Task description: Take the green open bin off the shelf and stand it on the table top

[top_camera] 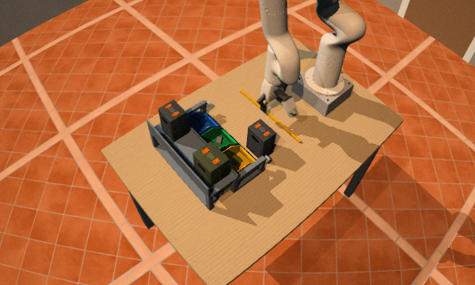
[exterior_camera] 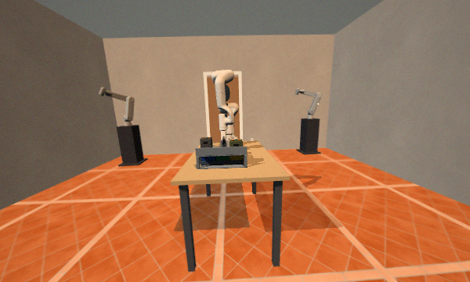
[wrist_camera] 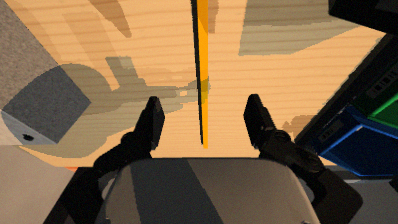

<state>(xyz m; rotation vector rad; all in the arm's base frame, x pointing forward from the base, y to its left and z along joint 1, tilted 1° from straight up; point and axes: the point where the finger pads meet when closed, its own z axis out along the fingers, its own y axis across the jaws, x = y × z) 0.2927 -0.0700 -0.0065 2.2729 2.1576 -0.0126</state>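
Observation:
The green bin (top_camera: 230,142) (wrist_camera: 389,111) sits in the grey shelf (top_camera: 182,167) (exterior_camera: 221,150), between the blue bin (top_camera: 201,120) (wrist_camera: 367,150) and the yellow bin (top_camera: 245,157). A small brownish part (top_camera: 219,139) shows in the green bin. The open bin fronts face the robot base side. My gripper (top_camera: 277,108) (wrist_camera: 203,105) is open and empty, above the yellow strip on the table and well away from the bins. In the exterior view, the shelf back mostly hides the bins and the fingers are too small to judge.
A dark box (top_camera: 173,124) and an olive box (top_camera: 210,164) stand on top of the shelf. Another dark box (top_camera: 261,138) (wrist_camera: 367,11) stands on the table in front of the green and yellow bins. A yellow strip (top_camera: 281,123) (wrist_camera: 202,50) crosses the wooden table (top_camera: 229,237).

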